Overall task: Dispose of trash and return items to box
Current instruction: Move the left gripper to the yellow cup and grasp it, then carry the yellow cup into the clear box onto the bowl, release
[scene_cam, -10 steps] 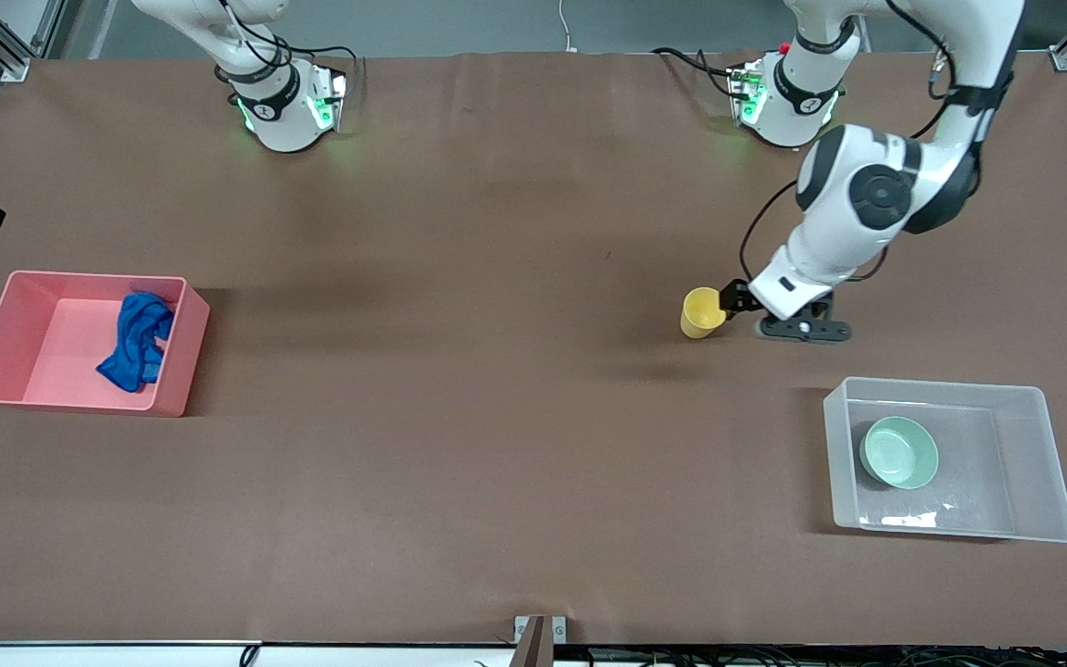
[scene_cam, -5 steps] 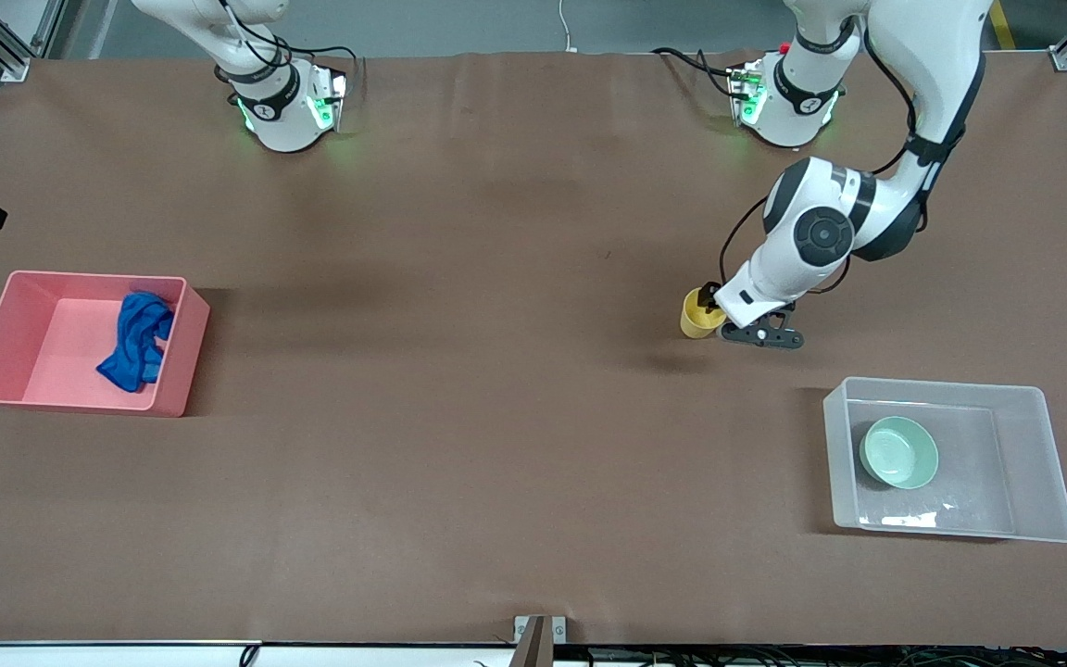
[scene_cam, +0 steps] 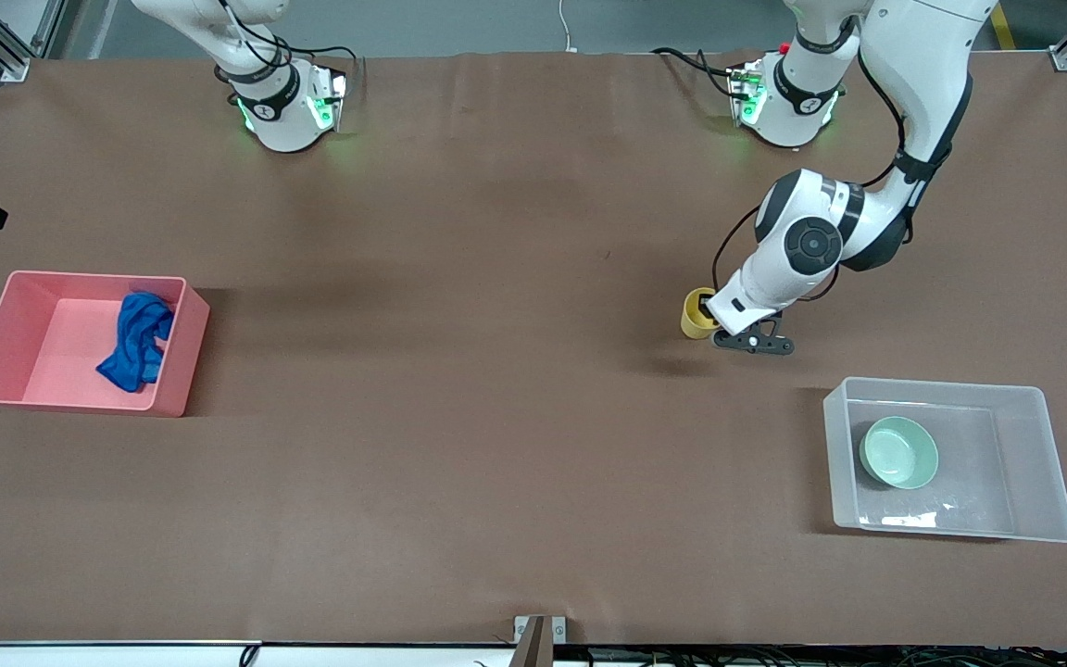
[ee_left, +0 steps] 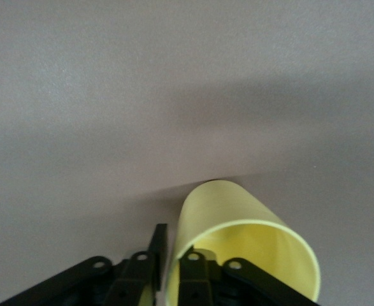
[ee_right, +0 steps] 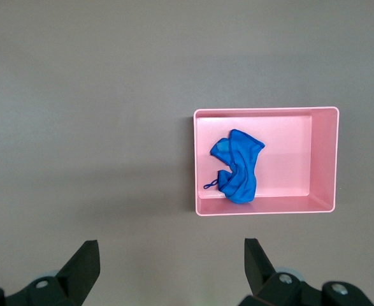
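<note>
The yellow cup (scene_cam: 696,313) stands upright on the table mid-way toward the left arm's end; it also shows in the left wrist view (ee_left: 237,220). My left gripper (scene_cam: 708,311) (ee_left: 174,245) is closing on the cup's rim wall, one finger inside and one outside. The mint-green bowl (scene_cam: 899,451) lies in the clear box (scene_cam: 941,384), nearer the front camera than the cup. The blue rag (scene_cam: 137,341) (ee_right: 237,167) lies in the pink bin (scene_cam: 89,276) (ee_right: 263,110). My right gripper (ee_right: 171,250) is open and empty, high over the table, and partly in the front view, at its left edge.
The brown table mat spreads wide between the pink bin at the right arm's end and the clear box at the left arm's end. The two arm bases stand along the table's edge farthest from the front camera.
My left arm has swung in and lowered toward the cup, and its fingers now straddle the cup's wall. The cup, bowl and rag have stayed in place.
</note>
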You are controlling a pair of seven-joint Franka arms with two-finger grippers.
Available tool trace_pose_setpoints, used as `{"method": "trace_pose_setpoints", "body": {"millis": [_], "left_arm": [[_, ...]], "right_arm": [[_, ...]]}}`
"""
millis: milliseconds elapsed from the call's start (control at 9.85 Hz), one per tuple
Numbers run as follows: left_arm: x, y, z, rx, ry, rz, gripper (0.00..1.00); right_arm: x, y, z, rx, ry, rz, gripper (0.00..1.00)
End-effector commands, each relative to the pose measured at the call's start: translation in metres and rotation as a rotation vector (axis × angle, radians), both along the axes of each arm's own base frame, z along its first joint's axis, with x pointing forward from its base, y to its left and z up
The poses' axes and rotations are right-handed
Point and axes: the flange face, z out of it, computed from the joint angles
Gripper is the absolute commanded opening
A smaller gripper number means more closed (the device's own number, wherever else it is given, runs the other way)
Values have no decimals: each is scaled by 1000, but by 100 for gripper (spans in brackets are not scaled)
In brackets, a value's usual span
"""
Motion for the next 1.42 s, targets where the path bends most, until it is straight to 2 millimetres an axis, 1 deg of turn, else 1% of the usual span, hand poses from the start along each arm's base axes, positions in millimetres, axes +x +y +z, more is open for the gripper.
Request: {"method": "trace_pose_setpoints", "body": {"millis": [0, 102, 203, 305, 406, 508, 609, 711, 812, 914, 1016, 1117, 1219, 1320], "left_arm": [[4, 4, 17, 12, -36, -17, 0], [13, 11, 39, 9, -80, -20, 0], [29, 28, 60, 20, -102, 9, 0], [52, 41, 83, 33, -99, 30, 0], [80, 63, 111, 47, -94, 41, 0], [106, 94, 127, 58, -99, 73, 0], [129, 123, 138, 59, -129, 90, 0], [152, 158, 140, 70, -151, 98, 0], [175, 185, 137, 55, -167, 111, 0], [196, 212, 125, 22, -175, 96, 0], [206, 249, 116, 18, -183, 73, 0], [212, 273, 95, 2, -173, 58, 0], [220, 290, 84, 0, -176, 56, 0], [223, 301, 71, 11, -165, 48, 0]], "right_arm": [[1, -2, 2, -13, 6, 7, 100], [0, -2, 3, -13, 3, 7, 100], [1, -3, 2, -13, 6, 5, 100], [0, -3, 3, -13, 3, 5, 100], [1, -3, 1, -11, 4, 6, 100], [1, -3, 1, -12, 1, 4, 100], [1, -2, 2, -12, 1, 4, 100], [2, -2, 0, -10, 2, 6, 100], [3, -3, -2, -3, -5, 5, 100], [4, -4, -4, -4, -11, 4, 100], [6, -3, -7, -4, -11, 5, 100], [7, -4, -13, -5, -15, 4, 100], [8, -3, -16, -5, -17, 6, 100], [7, -3, -16, -4, -11, 6, 100]]}}
